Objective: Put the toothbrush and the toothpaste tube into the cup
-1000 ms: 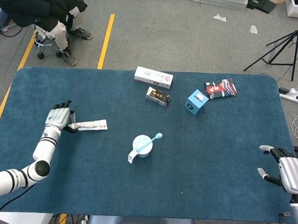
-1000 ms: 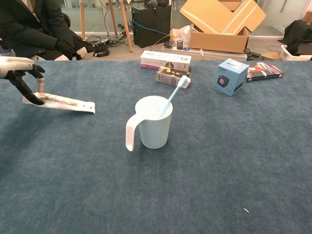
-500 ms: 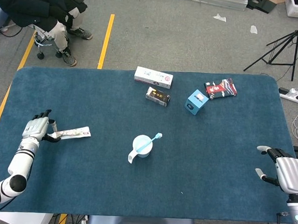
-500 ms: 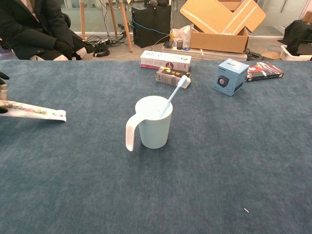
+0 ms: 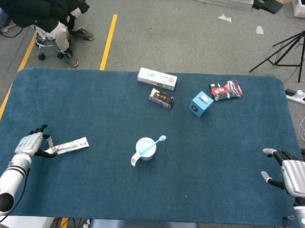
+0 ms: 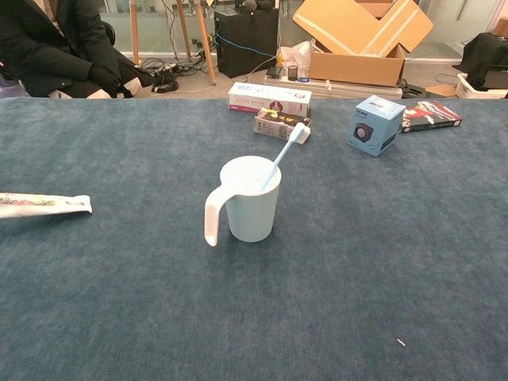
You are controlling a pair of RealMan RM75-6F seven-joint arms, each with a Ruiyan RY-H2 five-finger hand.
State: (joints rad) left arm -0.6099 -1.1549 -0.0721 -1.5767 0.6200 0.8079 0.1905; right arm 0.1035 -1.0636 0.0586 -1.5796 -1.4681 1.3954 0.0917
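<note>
Blue cloth covers the bench (image 5: 224, 199), with wide bare stretches between the middle and both side edges. The white cup (image 5: 144, 149) stands near the centre, handle toward the near-left, and the toothbrush (image 5: 156, 142) leans inside it with its head over the far-right rim. The left hand (image 5: 30, 143) sits close to the left edge, holding the cap end of the toothpaste tube (image 5: 69, 145), which points right toward the cup. The right hand (image 5: 292, 175) hovers over the table's right side, fingers spread, holding nothing.
</note>
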